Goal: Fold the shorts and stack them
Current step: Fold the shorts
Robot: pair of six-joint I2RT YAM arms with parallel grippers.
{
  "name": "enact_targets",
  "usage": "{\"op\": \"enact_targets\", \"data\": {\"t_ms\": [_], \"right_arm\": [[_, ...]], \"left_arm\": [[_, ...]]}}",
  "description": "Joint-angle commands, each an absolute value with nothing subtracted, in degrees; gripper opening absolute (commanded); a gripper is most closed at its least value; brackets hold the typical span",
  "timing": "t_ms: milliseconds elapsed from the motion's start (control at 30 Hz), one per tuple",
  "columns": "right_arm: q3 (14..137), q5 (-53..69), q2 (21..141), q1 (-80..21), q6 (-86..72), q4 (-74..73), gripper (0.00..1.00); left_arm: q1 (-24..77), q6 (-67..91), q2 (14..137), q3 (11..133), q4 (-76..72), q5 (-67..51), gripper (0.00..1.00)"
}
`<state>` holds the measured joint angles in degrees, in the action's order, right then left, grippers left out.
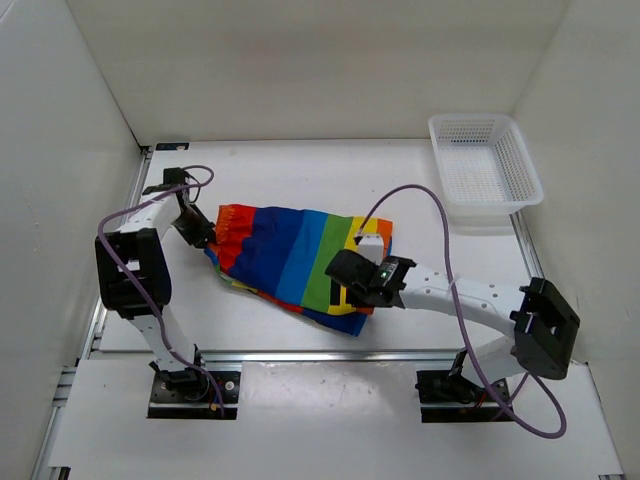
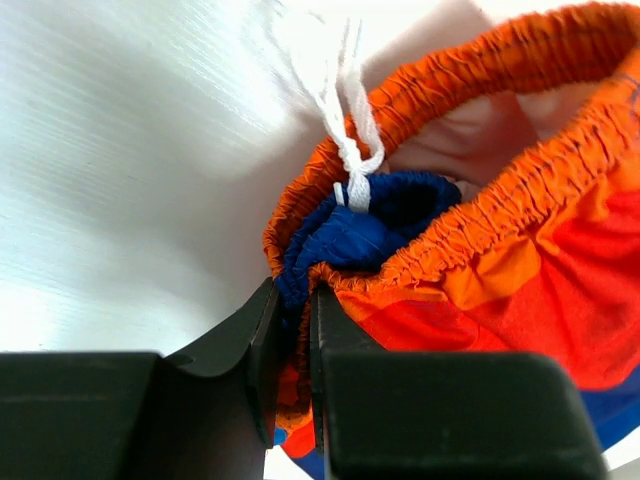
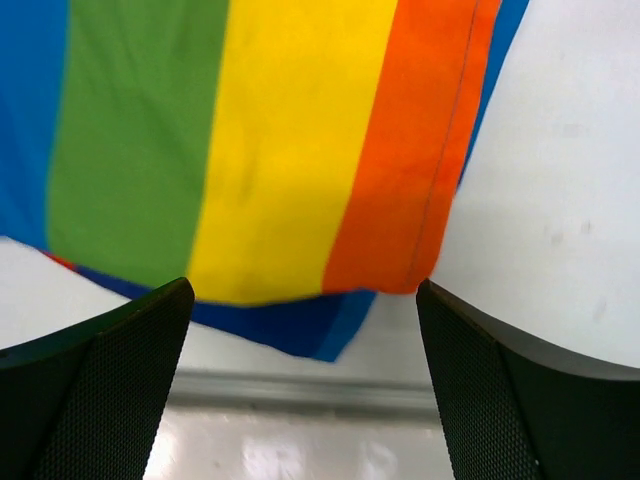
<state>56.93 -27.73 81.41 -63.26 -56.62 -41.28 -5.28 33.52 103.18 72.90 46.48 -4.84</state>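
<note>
The rainbow-striped shorts (image 1: 290, 258) lie spread on the white table, waistband to the left and leg hems to the right. My left gripper (image 1: 203, 238) is shut on the gathered orange and blue waistband (image 2: 340, 245), where a white drawstring (image 2: 350, 150) sticks up. My right gripper (image 1: 362, 292) hovers open over the shorts' near right hem. In the right wrist view the green, yellow and orange stripes (image 3: 290, 150) and a blue under-layer (image 3: 300, 325) lie between my spread fingers (image 3: 110, 380).
A white plastic mesh basket (image 1: 485, 170) stands at the back right corner. White walls enclose the table on the left, back and right. A metal rail (image 1: 300, 353) runs along the table's near edge, just below the shorts' hem.
</note>
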Motion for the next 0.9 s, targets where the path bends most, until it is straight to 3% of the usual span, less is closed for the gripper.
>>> {"op": "enact_targets", "data": {"t_ms": [0, 200, 467, 733, 867], "right_arm": [[59.50, -30.15, 81.30, -56.29, -51.86, -33.76, 0.96], [53.45, -10.51, 79.19, -38.88, -50.36, -23.13, 0.96], [46.42, 4.99, 79.20, -30.43, -54.75, -17.42, 0.95], [38.33, 9.49, 77.43, -31.99, -57.12, -12.94, 0.86], [38.23, 10.90, 79.80, -35.58, -58.80, -10.02, 0.75]], "left_arm": [[-5.53, 33.75, 100.63, 73.21, 46.41, -3.87, 0.10], [-6.68, 33.75, 102.47, 74.26, 46.93, -4.39, 0.10], [-8.26, 33.23, 103.54, 75.50, 47.46, -5.44, 0.10], [-8.79, 33.22, 104.06, 75.50, 47.46, -5.45, 0.10], [-8.79, 33.22, 104.06, 74.98, 47.46, -4.92, 0.10]]}}
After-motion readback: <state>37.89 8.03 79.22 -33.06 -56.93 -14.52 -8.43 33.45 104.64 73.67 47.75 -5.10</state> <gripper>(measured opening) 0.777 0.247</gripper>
